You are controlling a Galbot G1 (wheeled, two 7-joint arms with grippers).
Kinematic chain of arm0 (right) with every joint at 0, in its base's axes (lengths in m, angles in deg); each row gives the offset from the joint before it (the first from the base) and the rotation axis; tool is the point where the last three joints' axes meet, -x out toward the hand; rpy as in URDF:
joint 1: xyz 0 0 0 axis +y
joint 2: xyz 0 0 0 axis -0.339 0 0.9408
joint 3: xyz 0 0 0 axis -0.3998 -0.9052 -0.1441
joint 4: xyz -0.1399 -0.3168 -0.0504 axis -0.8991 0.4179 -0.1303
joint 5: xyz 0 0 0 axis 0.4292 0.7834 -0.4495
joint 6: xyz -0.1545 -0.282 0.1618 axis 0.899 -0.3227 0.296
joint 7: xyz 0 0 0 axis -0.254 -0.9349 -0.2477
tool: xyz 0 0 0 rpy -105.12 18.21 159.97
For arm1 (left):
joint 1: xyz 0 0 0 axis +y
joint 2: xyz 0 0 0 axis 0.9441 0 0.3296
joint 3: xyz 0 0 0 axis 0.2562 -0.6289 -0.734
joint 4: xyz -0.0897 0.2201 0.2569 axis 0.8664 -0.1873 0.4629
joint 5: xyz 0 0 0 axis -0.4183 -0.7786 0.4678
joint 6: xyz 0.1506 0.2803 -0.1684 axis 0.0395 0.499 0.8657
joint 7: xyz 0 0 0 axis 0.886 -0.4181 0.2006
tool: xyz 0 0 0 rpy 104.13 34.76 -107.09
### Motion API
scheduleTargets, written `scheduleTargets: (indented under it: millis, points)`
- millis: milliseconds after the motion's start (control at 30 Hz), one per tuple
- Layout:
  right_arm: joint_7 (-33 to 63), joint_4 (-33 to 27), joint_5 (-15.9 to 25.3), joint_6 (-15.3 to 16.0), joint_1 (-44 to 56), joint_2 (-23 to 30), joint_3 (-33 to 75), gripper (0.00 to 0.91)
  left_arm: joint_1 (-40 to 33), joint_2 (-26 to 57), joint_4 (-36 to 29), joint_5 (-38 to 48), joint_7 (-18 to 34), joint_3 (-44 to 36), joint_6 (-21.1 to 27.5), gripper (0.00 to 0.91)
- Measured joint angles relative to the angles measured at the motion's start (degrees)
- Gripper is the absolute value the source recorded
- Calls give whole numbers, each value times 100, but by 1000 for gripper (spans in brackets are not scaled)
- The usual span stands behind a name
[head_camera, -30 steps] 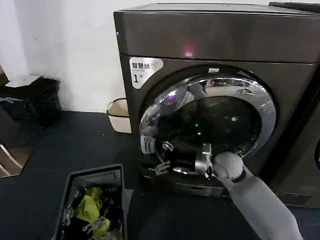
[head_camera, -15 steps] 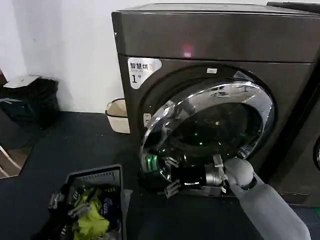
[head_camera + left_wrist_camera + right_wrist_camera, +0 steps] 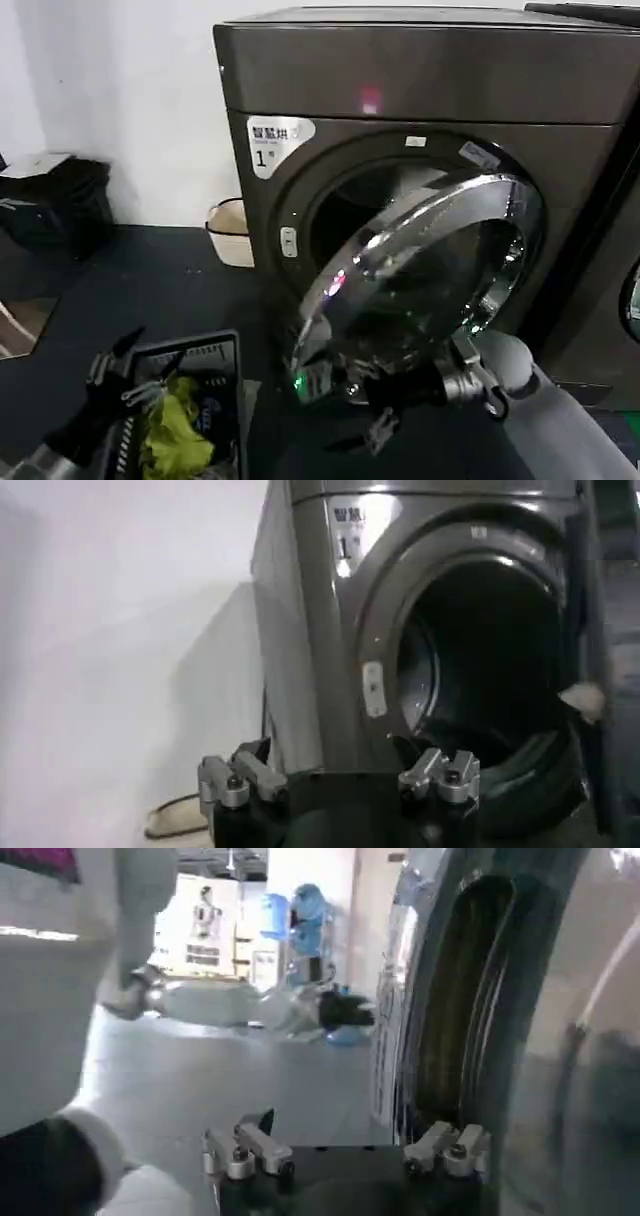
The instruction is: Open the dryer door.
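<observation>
Dryer door: the dryer door is hanging partway open, its chrome rim swung off the left side of the opening and tilted toward me, hinged at the right.
Dryer: the dryer is standing against the white wall, its dark drum mouth showing behind the door, the white label at upper left and a pink light glowing above.
Right gripper: the right gripper is working at the door's lower edge, close under the rim, jaws spread apart and gripping nothing that I can make out.
Doing it well: I reckon it should be pushing on the free edge along the hinge's arc, keeping the fingers off the glass, until the opening is fully clear.
Left gripper: the left gripper is waiting low on the left, above the basket, jaws apart and empty.
Floor: a dark mat is lying before the machine, with a black basket holding yellow-green cloth.
Room: a pale bin is sitting beside the dryer, and dark bags are resting further left.
</observation>
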Motion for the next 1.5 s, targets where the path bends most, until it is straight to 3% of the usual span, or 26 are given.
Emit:
scheduleTargets:
  millis: [367,733,1500]
  points:
    - [74,91,-175,-48,612,-297,778,907,-955,1239,326,935,-182,-812,-14,907]
    - [253,104,-333,-70,1426,-318,1985,907,-2762,2037,800,1475,-369,-2839,98,907]
    - [1192,-63,-478,44,2650,212,5349,907,-6043,1960,1598,1828,-520,-6771,102,907]
